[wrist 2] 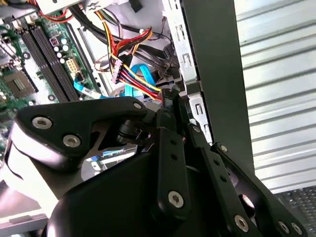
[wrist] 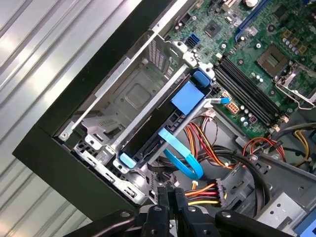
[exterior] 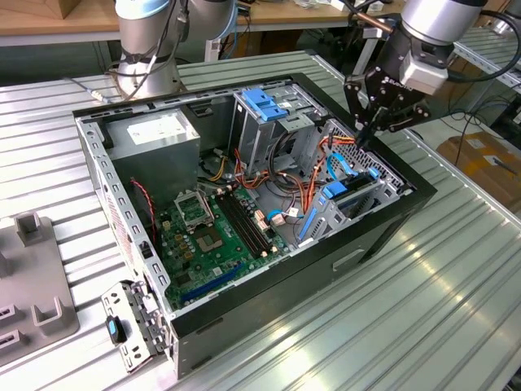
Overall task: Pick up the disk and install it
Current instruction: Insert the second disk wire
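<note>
One open computer case (exterior: 269, 269) lies on its side on the ribbed metal bench (exterior: 423, 326), with the green motherboard (exterior: 216, 232) facing up. The arm's black claw (exterior: 364, 134) hangs over the case's front end, at the exterior view's right, its tips just above the metal bay there. In both wrist views the two fingers (wrist: 169, 200) are pressed together with nothing between them.

The disk (wrist: 165, 123) sits inside the case, lying in the metal bay (wrist: 133, 94) by the front wall. In the first wrist view it shows as a dark slab with a light-blue frame at both ends and a blue patch on its upper face. In the exterior view the same disk (exterior: 350, 195) appears as a blue-edged block lodged in the bay below the claw. Whether it is fully seated cannot be told.

A flat blue cable (wrist: 180, 158) loops between the disk and the claw tips, and a bundle of red, yellow and black wires (wrist: 207, 185) ends in a plug just beside the fingers. In the second wrist view the same wires (wrist 2: 131, 74) run past the fingers (wrist 2: 170, 106).

Further back, a tall metal cage with a blue latch (exterior: 267, 102) stands in the case, and a grey power supply (exterior: 155, 134) sits in the far corner. A grey block holder (exterior: 32, 277) rests on the bench at the exterior view's left.
</note>
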### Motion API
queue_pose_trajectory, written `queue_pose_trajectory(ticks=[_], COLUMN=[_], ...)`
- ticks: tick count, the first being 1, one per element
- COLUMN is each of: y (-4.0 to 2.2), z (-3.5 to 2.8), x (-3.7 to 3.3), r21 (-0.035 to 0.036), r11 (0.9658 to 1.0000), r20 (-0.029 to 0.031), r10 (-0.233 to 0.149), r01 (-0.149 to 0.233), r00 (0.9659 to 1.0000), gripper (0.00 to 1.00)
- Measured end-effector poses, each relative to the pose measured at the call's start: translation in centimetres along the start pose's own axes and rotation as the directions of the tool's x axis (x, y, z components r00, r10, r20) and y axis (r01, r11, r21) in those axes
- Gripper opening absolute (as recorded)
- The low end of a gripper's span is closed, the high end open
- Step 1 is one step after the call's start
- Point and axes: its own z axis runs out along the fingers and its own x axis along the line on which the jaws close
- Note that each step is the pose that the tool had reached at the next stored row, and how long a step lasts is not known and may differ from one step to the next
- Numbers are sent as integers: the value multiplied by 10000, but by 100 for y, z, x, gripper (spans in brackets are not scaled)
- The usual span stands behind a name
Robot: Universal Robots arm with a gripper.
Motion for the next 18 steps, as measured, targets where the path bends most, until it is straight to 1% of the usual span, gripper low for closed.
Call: queue_pose_trajectory(ticks=[2,3,4,5,7,8,9,10,11,13,14,17,18], y=[0,0,0,0,1,1,1,1,1,1,1,1,1], z=[3,5,7,8,11,13,15,16,17,19,19,19,20], x=[0,0,0,0,0,0,0,0,0,0,0,0,0], r21=[2,4,5,7,12,16,20,23,26,32,33,34,35], r11=[9995,9984,9976,9964,9927,9885,9837,9798,9769,9699,9671,9669,9660], r20=[-17,-29,-36,-44,-63,-77,-92,-102,-109,-125,-131,-130,-133], r10=[313,560,698,845,1208,1510,1798,2002,2136,2436,2545,2551,2587], r01=[-313,-560,-698,-845,-1208,-1510,-1798,-2002,-2136,-2436,-2545,-2551,-2587], r00=[9995,9984,9976,9964,9927,9885,9837,9797,9769,9698,9670,9668,9659], gripper=[17,17,17,17,17,17,17,17,17,17,17,17,17])
